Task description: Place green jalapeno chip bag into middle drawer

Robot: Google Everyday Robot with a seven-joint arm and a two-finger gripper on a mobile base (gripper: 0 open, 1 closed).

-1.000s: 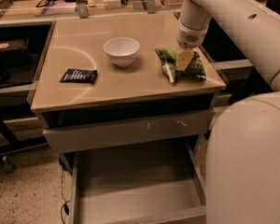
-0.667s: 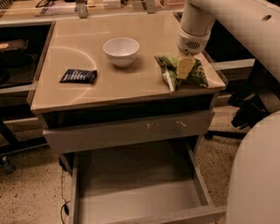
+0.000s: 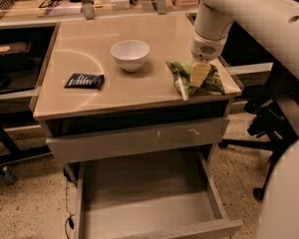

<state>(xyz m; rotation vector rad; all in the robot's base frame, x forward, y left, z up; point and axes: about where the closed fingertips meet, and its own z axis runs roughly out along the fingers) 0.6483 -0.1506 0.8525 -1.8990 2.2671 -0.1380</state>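
Note:
The green jalapeno chip bag [image 3: 214, 81] lies crinkled on the right part of the beige cabinet top [image 3: 89, 49], near its front right corner. My gripper [image 3: 199, 74] reaches down from the white arm [image 3: 212, 26] and sits on the middle of the bag, covering part of it. The middle drawer [image 3: 139, 183] is pulled wide open below the cabinet front, grey-beige, with nothing on its floor.
A white bowl [image 3: 130, 54] stands mid-top, left of the bag. A flat dark-blue packet [image 3: 84, 80] lies at the left. A drawer front with pale scratches [image 3: 139, 139] sits above the open drawer. An office chair base [image 3: 259, 128] stands at the right.
The gripper has shifted slightly on the bag. The large white arm section in the right foreground has swung away to the right, uncovering the drawer's right side.

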